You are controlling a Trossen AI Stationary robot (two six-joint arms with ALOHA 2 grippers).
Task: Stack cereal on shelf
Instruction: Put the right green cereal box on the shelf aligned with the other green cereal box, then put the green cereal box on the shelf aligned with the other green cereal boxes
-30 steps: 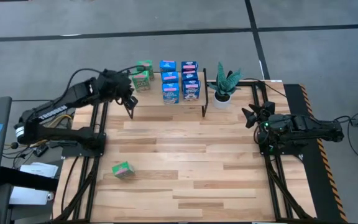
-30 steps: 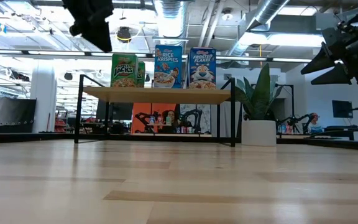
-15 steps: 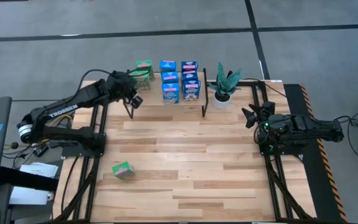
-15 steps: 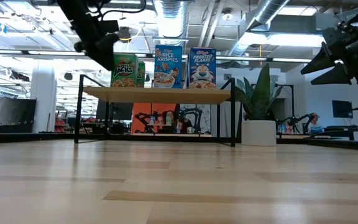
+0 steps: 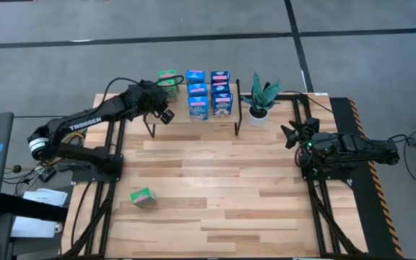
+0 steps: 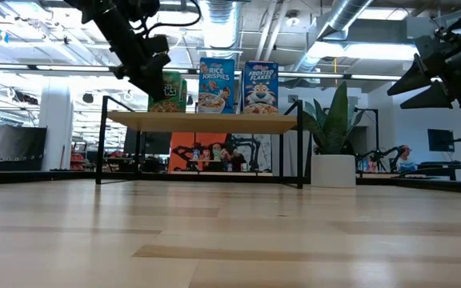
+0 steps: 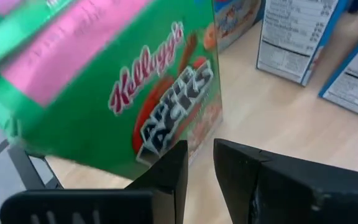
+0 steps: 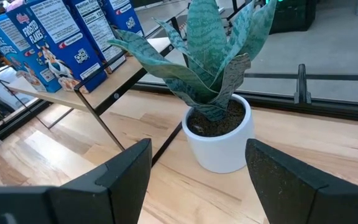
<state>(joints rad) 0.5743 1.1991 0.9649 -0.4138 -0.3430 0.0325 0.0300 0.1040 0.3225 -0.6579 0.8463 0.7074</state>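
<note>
Now you're nudging the left gripper (image 7: 199,163), fingers nearly closed and empty, against the upright green box (image 7: 104,87) just beyond it.

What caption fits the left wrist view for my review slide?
Left gripper, fingers nearly shut and holding nothing, faces a green Apple Jacks box on the shelf.

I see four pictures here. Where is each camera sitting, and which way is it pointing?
High view: above the table, looking straight down; shows both arms, the shelf and a loose green cereal box.
Low view: at tabletop height, looking level across at the shelf; arms enter from above.
Left wrist view: on the left arm, facing a green Apple Jacks box past the nearly closed left gripper.
Right wrist view: on the right arm, facing the potted plant past the open right gripper.
High and right wrist views share the plant.
</note>
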